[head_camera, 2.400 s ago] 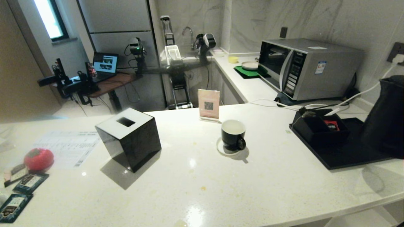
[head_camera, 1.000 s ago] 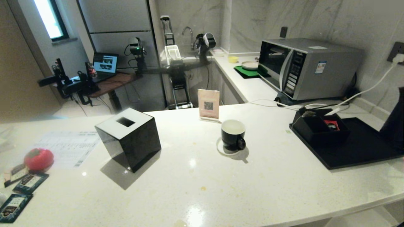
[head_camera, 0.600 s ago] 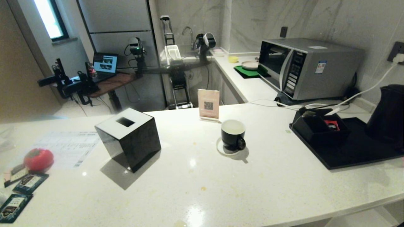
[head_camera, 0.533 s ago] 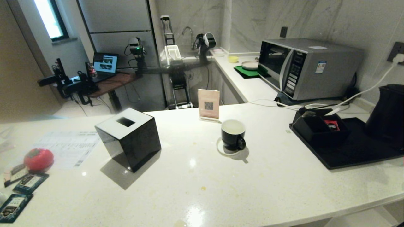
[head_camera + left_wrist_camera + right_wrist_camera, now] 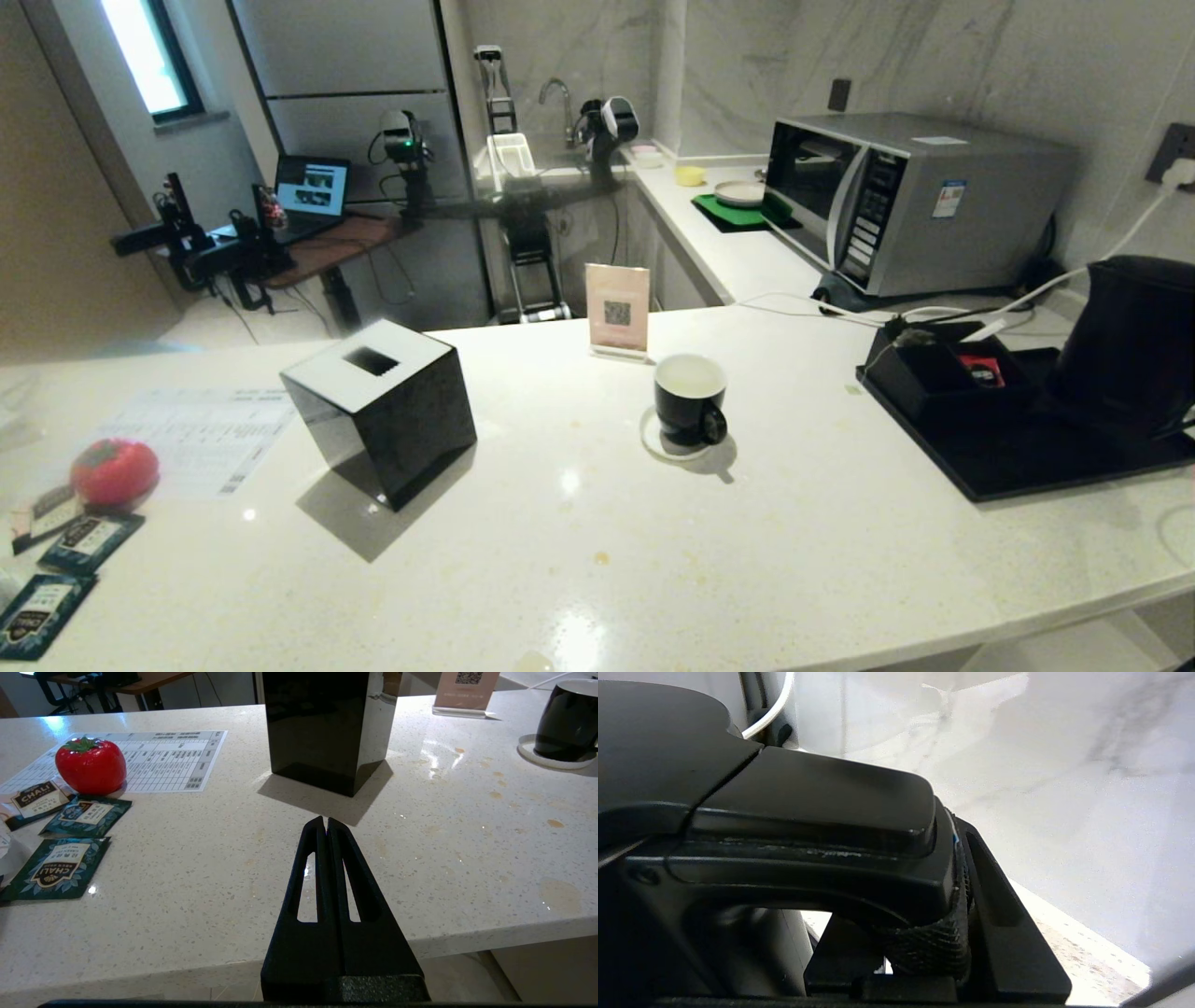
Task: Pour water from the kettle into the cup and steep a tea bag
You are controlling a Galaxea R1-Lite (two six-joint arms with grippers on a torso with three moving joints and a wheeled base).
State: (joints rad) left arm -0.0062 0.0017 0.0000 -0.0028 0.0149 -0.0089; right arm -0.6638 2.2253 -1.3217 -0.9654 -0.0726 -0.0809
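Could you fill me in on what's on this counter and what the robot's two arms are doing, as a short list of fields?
kettle: on the black tray, at the counter's right end
right tool: clamped on the kettle's handle
cup: upright on a white coaster, mid-counter, liquid inside
left tool: shut, empty, over the counter's near edge
tea packets: flat, dark teal, by the red tomato-shaped object
black cube box: left of the cup
microwave: on the back counter
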